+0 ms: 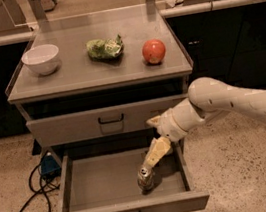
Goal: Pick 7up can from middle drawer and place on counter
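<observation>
The 7up can (145, 178) stands upright on the floor of the open middle drawer (100, 184), towards its right side, silver top showing. My gripper (151, 161) comes in from the right on a white arm and reaches down into the drawer, right above the can and touching or almost touching its top. The counter (67, 76) is the grey top of the drawer cabinet above.
On the counter stand a white bowl (41, 59) at the left, a green snack bag (105, 48) in the middle and a red apple (154, 51) at the right. The upper drawer (110, 120) is closed. Black cables (27, 199) lie on the floor at the left.
</observation>
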`<state>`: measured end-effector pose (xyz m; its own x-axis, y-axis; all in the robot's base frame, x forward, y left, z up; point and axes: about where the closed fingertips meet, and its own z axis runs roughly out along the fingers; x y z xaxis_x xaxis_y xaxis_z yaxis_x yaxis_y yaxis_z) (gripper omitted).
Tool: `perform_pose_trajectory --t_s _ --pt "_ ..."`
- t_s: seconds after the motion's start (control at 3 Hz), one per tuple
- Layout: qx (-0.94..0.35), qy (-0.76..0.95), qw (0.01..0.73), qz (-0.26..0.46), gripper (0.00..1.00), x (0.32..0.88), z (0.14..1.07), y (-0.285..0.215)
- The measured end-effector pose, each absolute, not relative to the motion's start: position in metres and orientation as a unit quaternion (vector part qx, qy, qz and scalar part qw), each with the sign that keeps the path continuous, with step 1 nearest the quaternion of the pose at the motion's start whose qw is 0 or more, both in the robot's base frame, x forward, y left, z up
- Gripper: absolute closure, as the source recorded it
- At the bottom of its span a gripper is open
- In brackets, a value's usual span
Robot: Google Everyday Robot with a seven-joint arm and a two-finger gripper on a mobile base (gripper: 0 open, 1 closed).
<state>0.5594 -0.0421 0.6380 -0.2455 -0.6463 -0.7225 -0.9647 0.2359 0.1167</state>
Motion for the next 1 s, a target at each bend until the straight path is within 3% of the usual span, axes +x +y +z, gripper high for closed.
perform_pose_trajectory --t_s 0.67,1.0 --pt "-0.453 0.745 0.220 0.437 0.00 0.531 0.500 -0.061" --pt "-0.443 0.746 0.208 0.452 0.00 0.523 0.478 -0.056"
